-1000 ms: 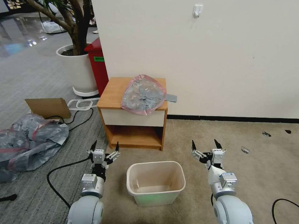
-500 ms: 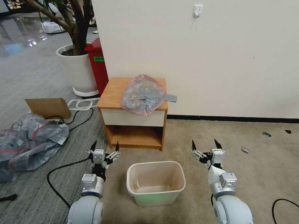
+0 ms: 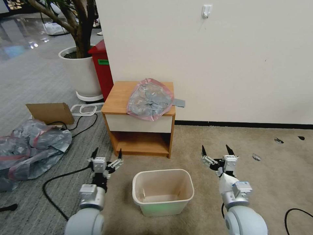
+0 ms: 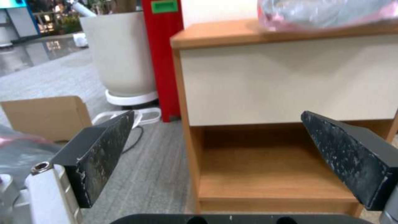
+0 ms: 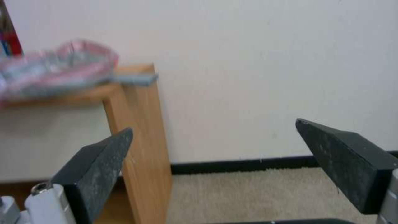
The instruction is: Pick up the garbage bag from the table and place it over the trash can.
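The garbage bag (image 3: 150,99), grey and translucent with a pink-red rim, lies crumpled on the right half of the table (image 3: 120,94), its edge hanging a little over the white drawer front. It also shows in the left wrist view (image 4: 327,12) and the right wrist view (image 5: 58,71). The cream trash can (image 3: 163,191) stands on the carpet in front of the table, with nothing inside. My left gripper (image 3: 107,155) hovers open to the left of the can. Open as well, my right gripper (image 3: 217,150) hangs to the can's right. Both are low, well short of the bag.
A tall red bin (image 3: 102,67) and a white planter (image 3: 81,73) stand left of the table. A heap of grey bags (image 3: 31,148), a cardboard piece (image 3: 50,112) and black cables (image 3: 62,178) lie on the floor at left. A wall (image 3: 228,58) backs the table.
My left arm has shifted slightly left and toward the camera. The right gripper has edged a little to the right. The bag and can have not moved.
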### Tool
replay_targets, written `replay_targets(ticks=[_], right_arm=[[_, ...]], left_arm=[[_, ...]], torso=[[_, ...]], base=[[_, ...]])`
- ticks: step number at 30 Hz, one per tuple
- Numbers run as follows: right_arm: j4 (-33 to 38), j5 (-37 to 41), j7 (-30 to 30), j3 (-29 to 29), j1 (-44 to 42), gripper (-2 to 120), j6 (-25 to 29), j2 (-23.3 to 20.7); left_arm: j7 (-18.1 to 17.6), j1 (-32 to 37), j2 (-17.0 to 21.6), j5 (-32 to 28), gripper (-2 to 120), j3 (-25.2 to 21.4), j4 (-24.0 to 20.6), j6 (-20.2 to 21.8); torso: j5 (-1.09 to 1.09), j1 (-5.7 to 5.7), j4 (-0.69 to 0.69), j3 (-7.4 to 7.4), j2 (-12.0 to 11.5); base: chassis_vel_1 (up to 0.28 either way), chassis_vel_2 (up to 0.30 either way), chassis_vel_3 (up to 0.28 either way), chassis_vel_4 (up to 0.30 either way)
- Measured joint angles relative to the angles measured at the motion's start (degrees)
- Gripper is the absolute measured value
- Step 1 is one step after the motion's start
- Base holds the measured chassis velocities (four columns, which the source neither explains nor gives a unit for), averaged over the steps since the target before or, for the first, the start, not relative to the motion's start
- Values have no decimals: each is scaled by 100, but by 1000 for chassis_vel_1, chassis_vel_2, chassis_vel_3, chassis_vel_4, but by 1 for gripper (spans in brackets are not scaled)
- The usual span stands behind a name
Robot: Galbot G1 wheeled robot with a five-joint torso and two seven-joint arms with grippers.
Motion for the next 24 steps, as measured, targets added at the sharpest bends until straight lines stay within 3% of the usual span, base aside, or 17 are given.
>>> replay_targets(ticks=[1,8,13,24], right_arm=[[0,0,0,0,0,100,0,0],[1132,380,159,-95,-495,100,-413,186],[1162,502,194,-155,-569,100,-452,82],[794,1286,325,-91,-346,100,-271,-225]], left_arm=[[0,0,0,0,100,0,0,0],[-93,751,254,-357,100,-314,-1103,392],[-155,1237,421,-583,100,-517,-1666,639],[-190,1446,505,-722,100,-617,-1693,743]], torso=[[0,0,0,0,0],[-2,0,-1,-1,0],[2,-1,-1,-1,1],[0,-1,-1,0,0]], base=[[0,0,0,0],[0,0,0,0],[0,0,0,0],[0,0,0,0]])
